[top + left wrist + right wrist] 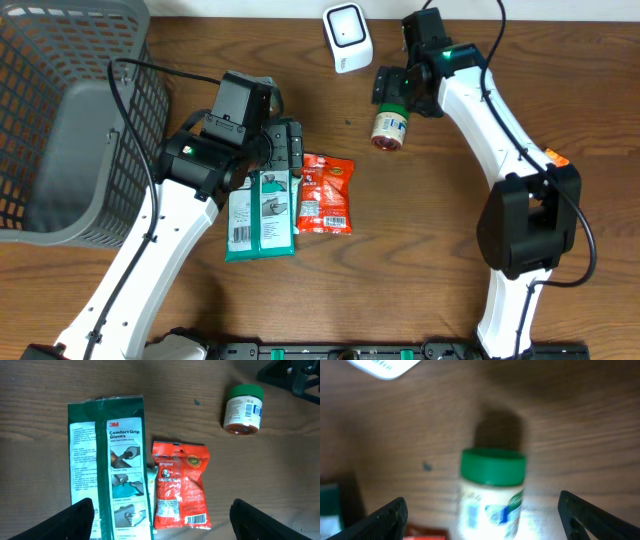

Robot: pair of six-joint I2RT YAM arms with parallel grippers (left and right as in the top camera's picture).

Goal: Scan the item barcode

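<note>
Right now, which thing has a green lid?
The small round jar. The gloves pack and the red snack packet are flat bags without lids.

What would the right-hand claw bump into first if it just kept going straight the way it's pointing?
Most likely the green-lidded jar: the wrist view shows it straight ahead of the right gripper, between its open fingers. The picture is blurred, so how near it is I cannot tell.
</note>
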